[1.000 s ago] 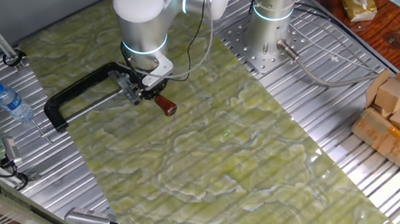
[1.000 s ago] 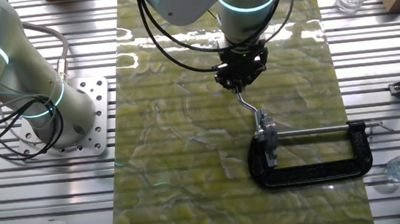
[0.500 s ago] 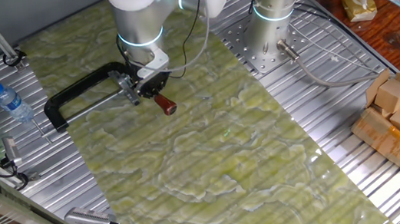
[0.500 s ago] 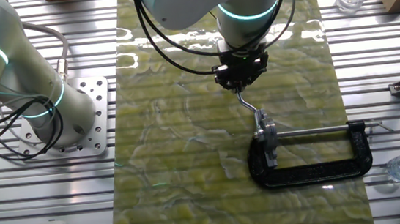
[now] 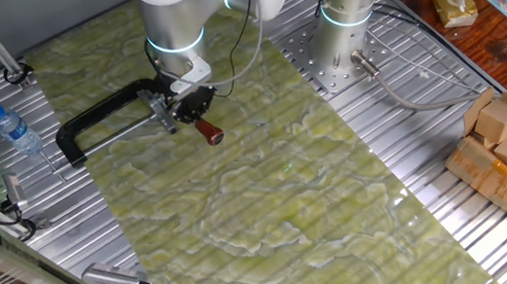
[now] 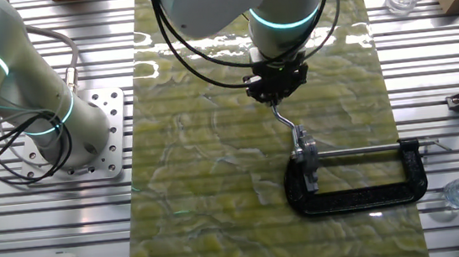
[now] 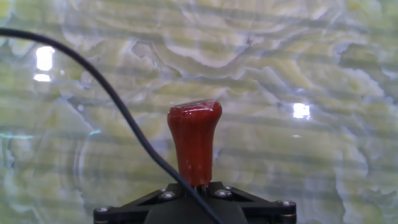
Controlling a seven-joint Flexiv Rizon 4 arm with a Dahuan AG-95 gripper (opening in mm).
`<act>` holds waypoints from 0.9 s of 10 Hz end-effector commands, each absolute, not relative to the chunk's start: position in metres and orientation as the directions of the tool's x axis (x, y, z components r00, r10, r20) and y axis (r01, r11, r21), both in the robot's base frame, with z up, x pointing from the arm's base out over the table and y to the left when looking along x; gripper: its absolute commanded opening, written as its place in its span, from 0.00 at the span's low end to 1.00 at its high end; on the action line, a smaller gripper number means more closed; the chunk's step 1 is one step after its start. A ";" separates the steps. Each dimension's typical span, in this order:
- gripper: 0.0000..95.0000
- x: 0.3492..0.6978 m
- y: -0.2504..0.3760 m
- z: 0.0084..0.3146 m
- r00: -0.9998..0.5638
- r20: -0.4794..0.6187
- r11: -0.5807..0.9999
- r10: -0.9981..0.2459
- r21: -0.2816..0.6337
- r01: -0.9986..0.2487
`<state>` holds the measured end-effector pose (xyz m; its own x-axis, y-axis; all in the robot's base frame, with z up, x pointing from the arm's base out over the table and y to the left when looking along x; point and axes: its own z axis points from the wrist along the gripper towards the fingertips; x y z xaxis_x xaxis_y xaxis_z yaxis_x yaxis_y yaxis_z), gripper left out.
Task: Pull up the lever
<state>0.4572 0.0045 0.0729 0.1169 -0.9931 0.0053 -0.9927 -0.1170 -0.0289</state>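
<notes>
The short silver lever with a red-brown rounded cap (image 5: 206, 131) lies low on the green marbled desk (image 5: 340, 199), jointed beside the large black C-shaped clamp frame (image 5: 98, 118). The hand (image 6: 275, 94) sits over its shaft and grips it. A clear plastic bottle (image 5: 14, 129) stands well apart.

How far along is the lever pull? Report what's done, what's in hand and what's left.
Done: the gripper is at the lever and looks closed on its shaft, with the red cap poking out ahead. In hand: the grasp, with no clear lift yet; the cap sits low over the green mat. Left: swing the lever up from its base by the black clamp.
</notes>
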 end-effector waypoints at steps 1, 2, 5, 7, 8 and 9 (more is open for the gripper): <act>0.00 0.456 0.006 0.105 0.112 -0.005 -0.112 -0.994 -0.038 -0.993; 0.00 0.455 0.006 0.109 0.109 -0.013 -0.108 -0.994 -0.044 -0.993; 0.00 0.455 0.003 0.113 0.109 -0.035 -0.106 -0.993 -0.063 -0.992; 0.00 0.456 0.003 0.114 0.113 -0.061 -0.107 -0.992 -0.090 -0.990; 0.00 0.457 0.003 0.114 0.107 -0.076 -0.100 -0.991 -0.091 -0.991; 0.00 0.457 0.003 0.115 0.103 -0.087 -0.095 -0.991 -0.093 -0.991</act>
<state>0.4577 0.0035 0.0896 0.1024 -0.9910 -0.0861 -0.9911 -0.0943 -0.0940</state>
